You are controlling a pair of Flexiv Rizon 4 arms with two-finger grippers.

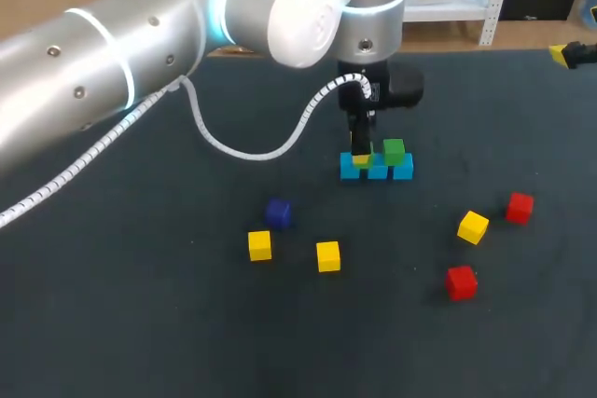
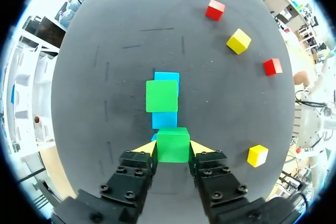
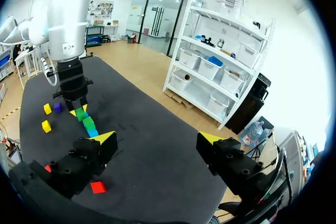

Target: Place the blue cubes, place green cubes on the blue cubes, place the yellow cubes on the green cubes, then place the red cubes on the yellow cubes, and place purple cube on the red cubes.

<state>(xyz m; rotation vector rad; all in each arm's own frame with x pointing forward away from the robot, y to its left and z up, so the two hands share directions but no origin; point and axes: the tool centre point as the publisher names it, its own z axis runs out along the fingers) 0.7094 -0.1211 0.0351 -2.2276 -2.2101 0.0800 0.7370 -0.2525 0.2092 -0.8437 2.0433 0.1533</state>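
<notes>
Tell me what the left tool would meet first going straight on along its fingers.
Likely the blue cubes: the left tool hangs its held green cube over that row's end, beside the placed green cube. Gap unclear.

The worktop [image 1: 140, 323] I'm looking down on is a plain dark charcoal. My left arm [image 1: 112, 53] is silver-grey with pale blue glowing rings, and its spiral-wrapped cable [image 1: 233, 151] is white. The left gripper [image 2: 173, 148] is black with bright yellow tips. The held green cube [image 2: 173, 141] is a vivid green, and the other green cube [image 2: 161, 96] matches it. The blue cubes [image 2: 166, 77] are a light sky blue. The yellow cubes [image 1: 327, 255], red cubes [image 1: 461, 281] and deep indigo-purple cube [image 1: 278, 213] are all solid-coloured, without markings. The right gripper [image 3: 157, 140] is black with yellow tips too.
</notes>
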